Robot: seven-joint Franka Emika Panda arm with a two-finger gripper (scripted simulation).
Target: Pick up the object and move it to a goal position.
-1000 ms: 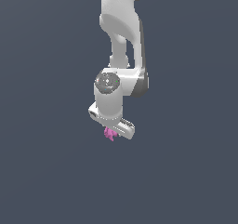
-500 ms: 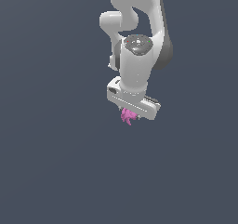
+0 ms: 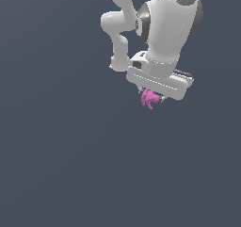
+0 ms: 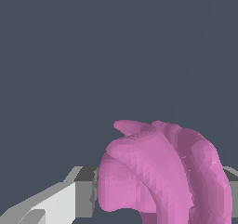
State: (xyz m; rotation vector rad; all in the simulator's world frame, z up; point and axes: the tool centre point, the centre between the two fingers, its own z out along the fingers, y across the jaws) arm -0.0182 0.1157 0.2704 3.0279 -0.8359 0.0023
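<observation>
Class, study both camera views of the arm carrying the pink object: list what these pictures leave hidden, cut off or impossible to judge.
- Fingertip contact: in the exterior view the gripper body hides part of the pink object.
- Object's lower part: cut off by the wrist view's edge.
- One finger shows only partly in the wrist view; the right edge cuts off the rest.
- Goal position: no marker in either view.
- Arm base: cut off in the exterior view.
</observation>
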